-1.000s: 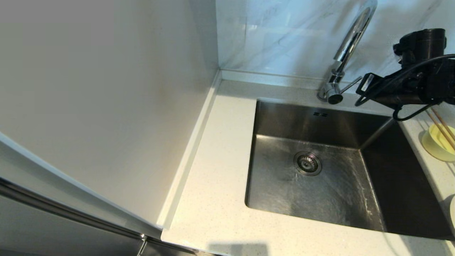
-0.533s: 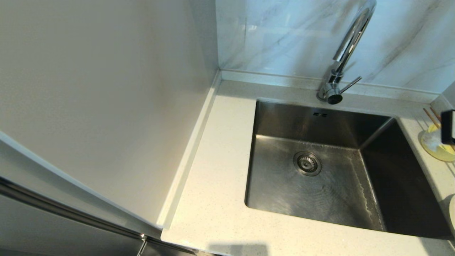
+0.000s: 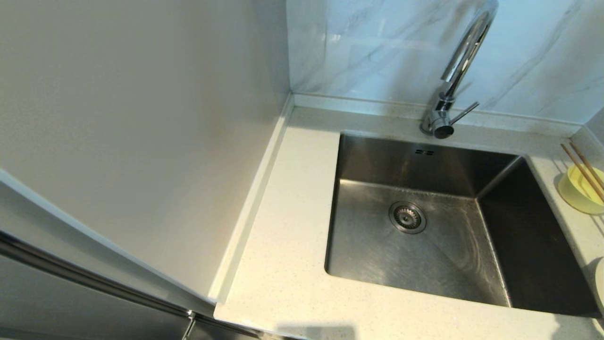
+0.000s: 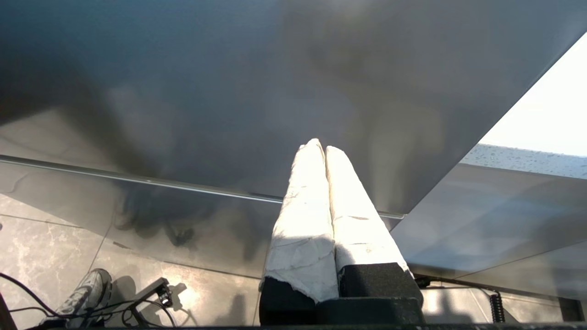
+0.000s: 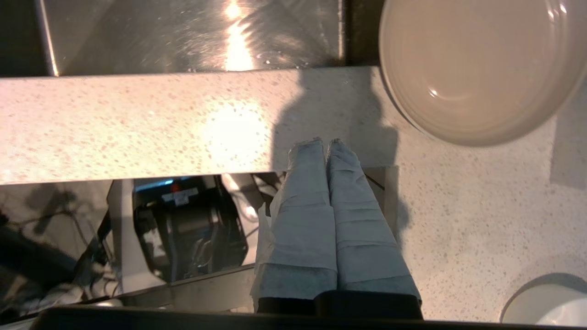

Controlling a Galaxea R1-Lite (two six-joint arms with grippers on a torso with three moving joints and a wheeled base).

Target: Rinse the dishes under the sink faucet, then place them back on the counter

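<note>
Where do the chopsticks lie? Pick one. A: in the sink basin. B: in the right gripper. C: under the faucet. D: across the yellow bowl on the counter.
D: in the head view the chopsticks rest across the yellow bowl on the counter, right of the basin.

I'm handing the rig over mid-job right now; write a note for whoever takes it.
Left tool: shut, empty, parked higher than the counter top.
Right tool: shut, empty, over the counter's front edge near the plate.
Bowl with chopsticks across it sits on the counter right of the sink; faucet is off.
Nothing is held; whether anything is rinsed cannot be told. Left: rinse what remains.
</note>
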